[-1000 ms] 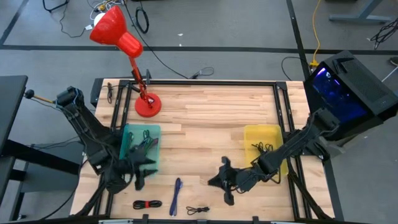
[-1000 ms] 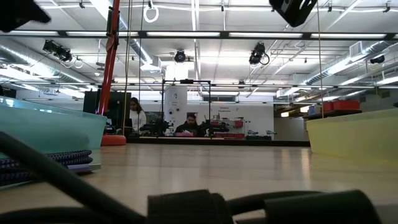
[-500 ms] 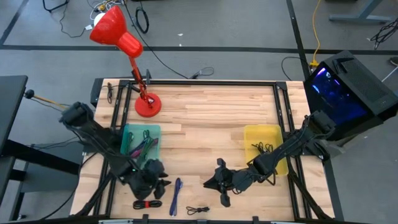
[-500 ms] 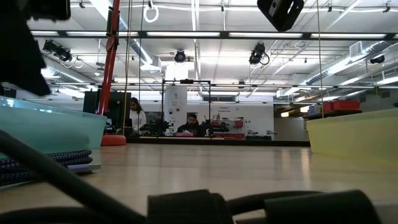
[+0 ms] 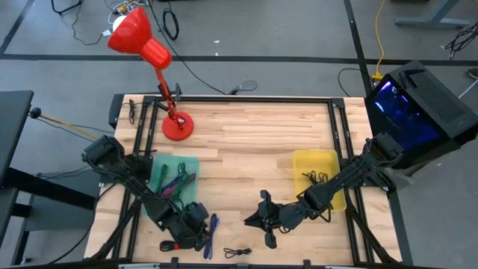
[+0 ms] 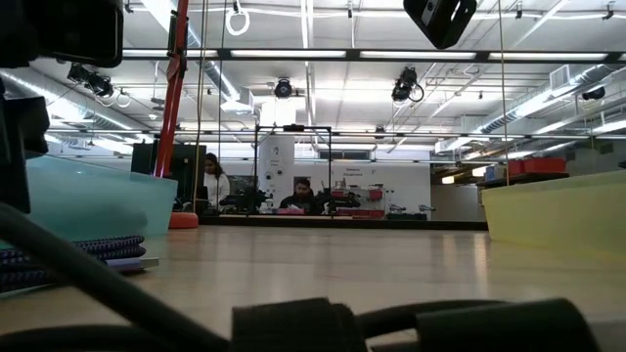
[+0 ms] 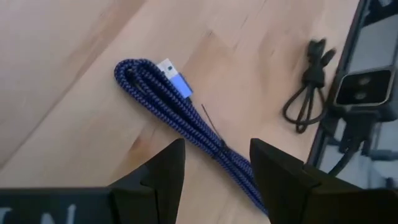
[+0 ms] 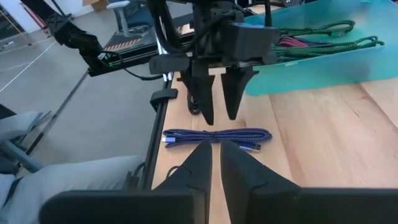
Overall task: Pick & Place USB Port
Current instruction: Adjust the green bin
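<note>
A blue braided USB cable (image 5: 212, 235) lies coiled long on the wood near the table's near edge; its plug (image 7: 169, 67) shows in the left wrist view. My left gripper (image 5: 196, 226) hangs open just above it, fingers pointing down, one on each side of the bundle (image 8: 217, 134), touching nothing. My right gripper (image 5: 249, 219) is shut, well above the table to the right of the cable, pointing toward it. A green bin (image 5: 173, 178) holding several cables sits on the left, a yellow bin (image 5: 314, 173) with a black cable on the right.
A red-and-black cable (image 5: 175, 245) and a thin black cable (image 5: 237, 252) lie at the near edge beside the blue one. A red desk lamp (image 5: 177, 125) stands at the far left. Bare wood stretches between the two bins. People sit in the room beyond.
My left gripper has swung from beside the green bin toward the table's near edge and to the right, ending over the blue cable. The right arm has stayed about where it was.
</note>
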Motion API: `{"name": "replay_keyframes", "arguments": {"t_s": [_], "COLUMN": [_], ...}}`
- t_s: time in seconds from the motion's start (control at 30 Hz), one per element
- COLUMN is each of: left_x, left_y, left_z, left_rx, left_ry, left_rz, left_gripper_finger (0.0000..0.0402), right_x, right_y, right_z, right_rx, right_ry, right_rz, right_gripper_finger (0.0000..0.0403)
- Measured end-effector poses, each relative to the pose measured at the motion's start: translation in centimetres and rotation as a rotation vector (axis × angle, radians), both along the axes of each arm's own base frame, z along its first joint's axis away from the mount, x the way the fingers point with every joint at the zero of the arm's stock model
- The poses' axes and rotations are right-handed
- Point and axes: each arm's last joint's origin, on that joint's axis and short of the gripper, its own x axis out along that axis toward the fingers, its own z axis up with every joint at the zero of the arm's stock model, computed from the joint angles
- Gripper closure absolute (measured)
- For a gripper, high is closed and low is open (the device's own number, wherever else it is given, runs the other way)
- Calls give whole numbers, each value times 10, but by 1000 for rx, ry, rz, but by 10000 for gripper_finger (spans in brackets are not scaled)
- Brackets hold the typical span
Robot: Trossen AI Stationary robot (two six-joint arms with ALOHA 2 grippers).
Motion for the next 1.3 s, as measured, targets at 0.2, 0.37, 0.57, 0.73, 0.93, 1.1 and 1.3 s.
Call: {"name": "replay_keyframes", "arguments": {"t_s": [0.2,0.37,0.57,0.73,0.93,1.1,1.3], "left_x": [0,-10,-1,5,6,5,7], "left_y": [7,22,23,25,27,30,31], "left_z": [3,-3,-2,0,2,16,34], "left_rx": [93,175,181,172,199,242,355], "left_ry": [100,253,200,168,154,84,-59], "left_rz": [10,113,48,33,10,3,-39], "left_gripper_finger": [216,216,216,216,216,220,235], "right_x": [0,0,0,0,0,0,0], "right_y": [0,0,0,0,0,0,0], "right_z": [0,0,0,1,0,0,0], "right_rx": [1,2,2,2,1,-1,-2], "right_ry": [-2,-4,-4,-4,-2,0,1], "right_rz": [0,0,-1,-1,-1,-1,-1], "right_gripper_finger": [366,366,366,366,366,366,366]}}
